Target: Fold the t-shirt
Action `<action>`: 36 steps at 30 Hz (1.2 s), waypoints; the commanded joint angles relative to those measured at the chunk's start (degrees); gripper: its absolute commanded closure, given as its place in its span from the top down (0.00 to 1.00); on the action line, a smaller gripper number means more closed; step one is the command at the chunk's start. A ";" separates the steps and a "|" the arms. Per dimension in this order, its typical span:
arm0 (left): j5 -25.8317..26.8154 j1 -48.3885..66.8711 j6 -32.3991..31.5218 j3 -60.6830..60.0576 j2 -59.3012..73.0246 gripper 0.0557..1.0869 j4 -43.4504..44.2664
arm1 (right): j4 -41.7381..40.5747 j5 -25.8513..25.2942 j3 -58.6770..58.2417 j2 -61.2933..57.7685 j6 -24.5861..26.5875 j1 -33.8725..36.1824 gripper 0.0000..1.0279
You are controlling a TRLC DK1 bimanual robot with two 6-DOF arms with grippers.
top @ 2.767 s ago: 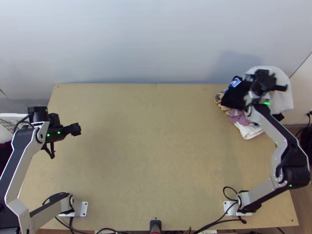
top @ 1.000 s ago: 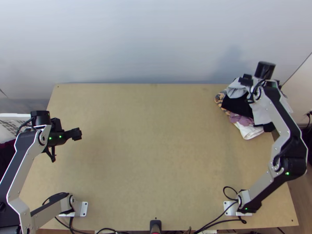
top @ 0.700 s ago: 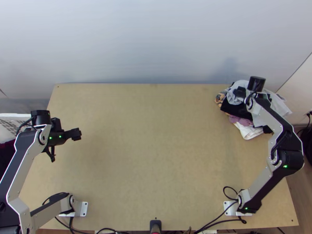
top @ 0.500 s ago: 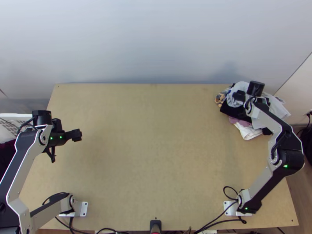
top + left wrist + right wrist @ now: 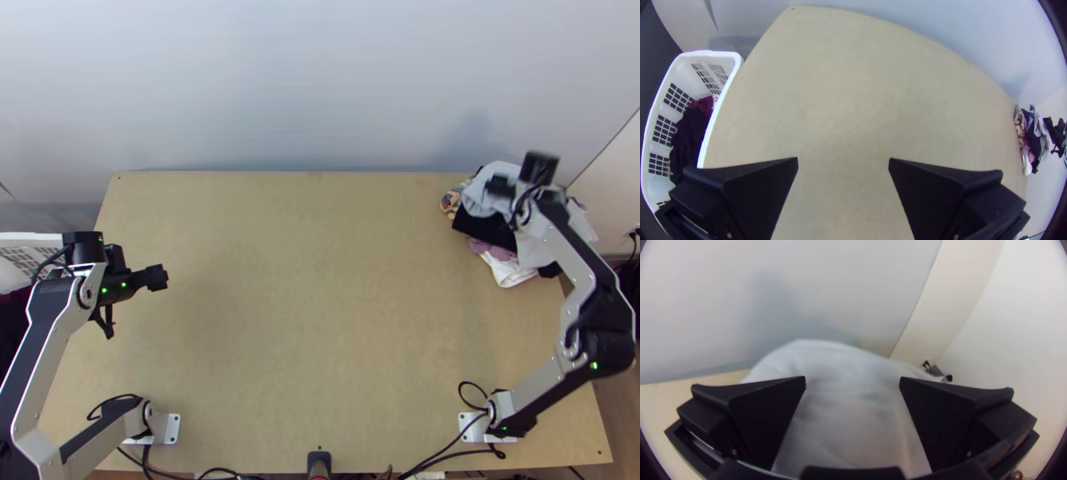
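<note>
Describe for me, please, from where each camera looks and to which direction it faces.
Top view: high over the near edge of the table, looking steeply down; left arm and right arm show.
Left wrist view: on the left wrist, facing across the table; left gripper shows, open.
Right wrist view: on the right wrist, facing pale grey cloth and the wall; right gripper shows, open.
Shared by top and left wrist views: basket, clothes pile.
</note>
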State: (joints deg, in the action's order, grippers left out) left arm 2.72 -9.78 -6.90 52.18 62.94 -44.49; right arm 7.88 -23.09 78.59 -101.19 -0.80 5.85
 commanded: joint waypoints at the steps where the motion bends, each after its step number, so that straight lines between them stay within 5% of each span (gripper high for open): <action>1: -0.35 0.29 0.04 0.38 -4.93 0.96 1.77 | 3.02 0.15 6.23 9.17 2.73 -4.00 0.96; 9: -0.44 0.29 1.01 -3.58 -12.75 0.96 1.95 | 4.25 -0.11 -4.93 22.44 3.79 -15.43 0.96; 16: -6.06 0.29 1.71 -11.84 -23.03 0.96 10.12 | -26.69 -0.55 -37.98 39.05 4.93 -25.80 0.96; 32: -9.75 -1.29 6.81 -32.67 -38.94 0.96 24.01 | -28.18 0.24 -73.14 72.09 11.34 -30.81 0.96; 36: -9.75 -0.68 6.19 -35.84 -41.49 0.96 26.82 | -19.83 1.82 -76.83 82.73 11.78 -31.16 0.96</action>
State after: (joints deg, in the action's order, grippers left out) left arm -6.48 -10.94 -0.54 23.38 26.33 -22.55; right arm -18.85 -22.87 11.84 -34.13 9.74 -23.92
